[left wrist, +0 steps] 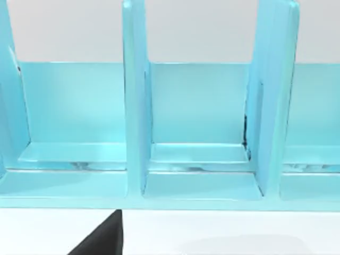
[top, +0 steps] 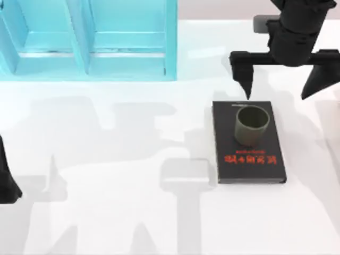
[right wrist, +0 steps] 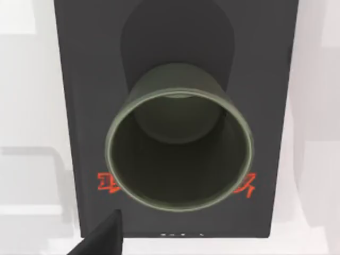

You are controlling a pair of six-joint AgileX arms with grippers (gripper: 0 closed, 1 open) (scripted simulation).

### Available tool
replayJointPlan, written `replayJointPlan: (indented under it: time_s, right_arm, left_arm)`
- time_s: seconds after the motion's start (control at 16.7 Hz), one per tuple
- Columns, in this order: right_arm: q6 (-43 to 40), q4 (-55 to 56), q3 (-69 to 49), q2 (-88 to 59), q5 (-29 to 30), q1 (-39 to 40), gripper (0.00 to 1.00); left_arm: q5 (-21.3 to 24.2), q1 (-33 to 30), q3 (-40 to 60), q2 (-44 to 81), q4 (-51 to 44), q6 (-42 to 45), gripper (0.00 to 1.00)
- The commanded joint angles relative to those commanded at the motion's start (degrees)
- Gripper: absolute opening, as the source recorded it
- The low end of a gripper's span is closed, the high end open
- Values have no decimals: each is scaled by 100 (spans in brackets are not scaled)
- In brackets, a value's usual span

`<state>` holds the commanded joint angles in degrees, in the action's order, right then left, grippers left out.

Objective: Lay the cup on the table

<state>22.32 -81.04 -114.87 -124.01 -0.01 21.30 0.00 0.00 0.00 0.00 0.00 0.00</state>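
The cup (top: pixel 252 125) stands upright, mouth up, on the upper half of the black book (top: pixel 248 164), which lies flat on the table (top: pixel 117 212) at the right of centre in the top view, its red lettering (top: pixel 251 158) just below the cup's base. The right gripper (top: pixel 285 79) hangs above the table just beyond the book's far edge, with its two dark fingers spread wide apart and holding nothing: the left fingertip (top: pixel 247 91) points down at the book's top edge, near the cup's rim but not touching it, while the other finger (top: pixel 319 79) sits out past the book's right side. The cup therefore lies just ahead of and below the open jaws, not between them. In the right wrist view the camera looks almost straight down into the cup (right wrist: pixel 179 151), whose round rim sits over the book (right wrist: pixel 79 106) and partly covers the red lettering (right wrist: pixel 109 183), with one dark fingertip (right wrist: pixel 103 239) at the frame's edge. The left arm is parked at the table's left edge, where a dark part of it (top: pixel 7 180) shows in the top view; its wrist camera faces the turquoise shelf unit (left wrist: pixel 186 133), which stands along the table's far left side (top: pixel 90 37), well apart from the book and cup.
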Motion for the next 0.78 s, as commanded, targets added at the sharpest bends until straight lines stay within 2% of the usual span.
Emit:
replayJointPlan:
  time_s: [0.36, 0.72, 0.78]
  right_arm:
    - [24, 1603, 1503, -75, 1, 23, 100]
    - [28, 1810, 1705, -83, 1, 27, 100]
    - [28, 1810, 1705, -83, 1, 27, 92]
  left_arm:
    - [0, 0, 0, 0, 0, 0, 100]
    - [0, 0, 0, 0, 0, 0, 100]
    - [0, 0, 0, 0, 0, 0, 100]
